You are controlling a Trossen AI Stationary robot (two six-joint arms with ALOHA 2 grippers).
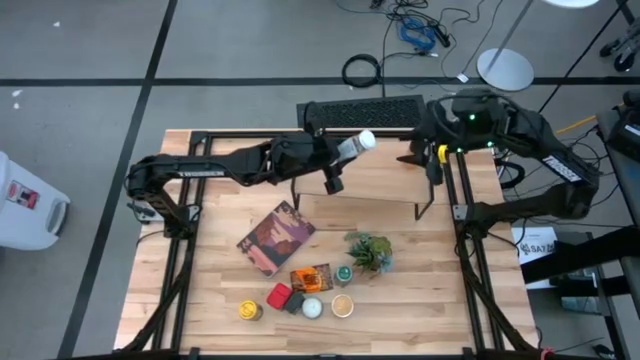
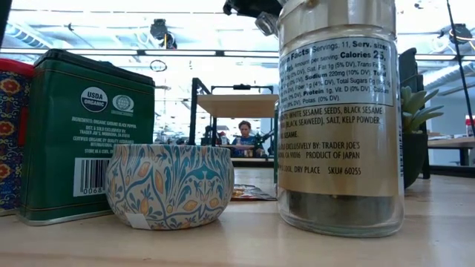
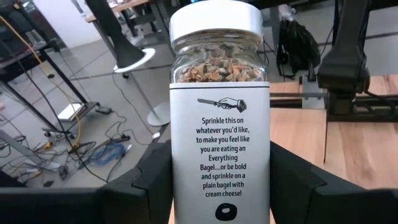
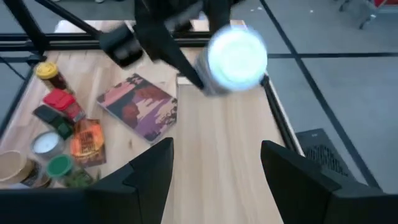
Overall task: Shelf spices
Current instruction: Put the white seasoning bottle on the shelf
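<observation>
Jaws of left gripper point(image 3: 221, 186) clenched on white-capped jar point(image 3: 219, 118), held over the shelf point(image 4: 217, 149). Right gripper point(image 4: 214, 180) hovers above shelf, jaws parted, empty. Remaining spices point(image 1: 295, 297) sit on tabletop point(image 1: 420, 290).

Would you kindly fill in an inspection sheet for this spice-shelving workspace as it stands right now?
Surface: light wooden table with a black frame; the shelf stands at its far edge.
Job's things: white-capped jar held over the shelf; yellow-lidded jar, red tin, orange packet and other small tins sit near the front edge.
Clutter: maroon picture book; potted plant.
Grippers: left gripper shut on the white-capped jar; right gripper open, empty, hanging above the shelf's right end.
Cables: coiled cables on the floor behind the table.
Surroundings: round white stand base; a person in the low view's background.
</observation>
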